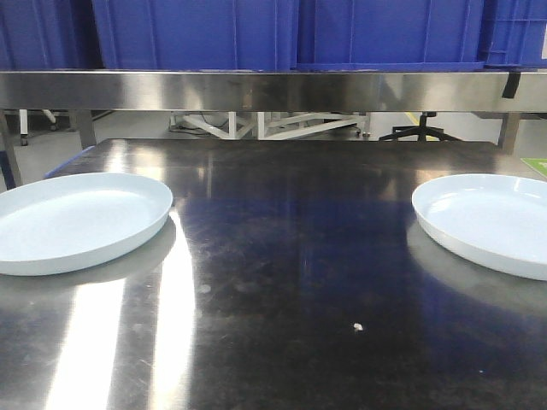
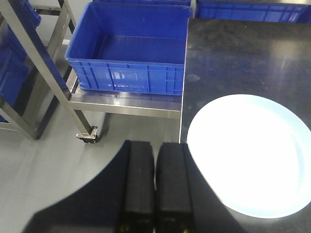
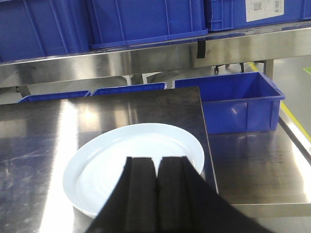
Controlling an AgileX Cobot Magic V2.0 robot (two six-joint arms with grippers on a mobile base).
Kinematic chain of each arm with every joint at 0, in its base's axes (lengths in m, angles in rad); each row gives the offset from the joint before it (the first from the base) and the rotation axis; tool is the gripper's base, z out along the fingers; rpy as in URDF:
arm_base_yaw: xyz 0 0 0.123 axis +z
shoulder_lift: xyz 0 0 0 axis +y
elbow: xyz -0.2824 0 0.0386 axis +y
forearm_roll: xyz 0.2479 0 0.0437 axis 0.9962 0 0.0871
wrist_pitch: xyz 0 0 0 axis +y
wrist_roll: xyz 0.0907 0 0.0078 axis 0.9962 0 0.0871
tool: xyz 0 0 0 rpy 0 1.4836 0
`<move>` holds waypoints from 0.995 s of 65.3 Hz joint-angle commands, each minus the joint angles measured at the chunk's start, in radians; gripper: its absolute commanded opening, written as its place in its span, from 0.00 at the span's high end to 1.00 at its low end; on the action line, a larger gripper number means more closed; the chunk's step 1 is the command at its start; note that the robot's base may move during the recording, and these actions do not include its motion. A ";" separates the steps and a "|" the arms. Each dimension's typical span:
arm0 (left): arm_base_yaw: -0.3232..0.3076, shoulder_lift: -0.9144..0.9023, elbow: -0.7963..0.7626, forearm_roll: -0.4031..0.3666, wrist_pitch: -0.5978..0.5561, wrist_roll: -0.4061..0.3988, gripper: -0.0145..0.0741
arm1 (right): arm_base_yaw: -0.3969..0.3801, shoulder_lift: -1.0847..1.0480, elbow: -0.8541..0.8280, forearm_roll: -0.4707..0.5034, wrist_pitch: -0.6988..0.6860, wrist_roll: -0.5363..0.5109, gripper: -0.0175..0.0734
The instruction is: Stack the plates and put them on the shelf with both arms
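Note:
Two pale blue-white plates lie on the steel table [image 1: 282, 282]: the left plate [image 1: 73, 220] at its left edge, the right plate [image 1: 496, 220] at its right edge. Neither arm shows in the front view. In the left wrist view my left gripper [image 2: 155, 145] is shut and empty, above the floor just left of the left plate [image 2: 250, 155]. In the right wrist view my right gripper [image 3: 156, 161] is shut and empty, held over the near side of the right plate [image 3: 131, 155]. The shelf rail [image 1: 273, 90] runs across the back.
Blue crates [image 1: 282, 32] stand on the shelf above the rail. A blue crate [image 2: 131, 48] sits on a low wheeled rack left of the table, another crate [image 3: 238, 99] on a lower steel surface right of it. The table's left edge [image 2: 183, 97] is close to the left plate.

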 commanded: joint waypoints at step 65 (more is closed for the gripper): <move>-0.045 -0.003 -0.039 0.000 -0.080 -0.003 0.74 | -0.006 0.492 -0.516 -0.100 0.245 0.015 0.75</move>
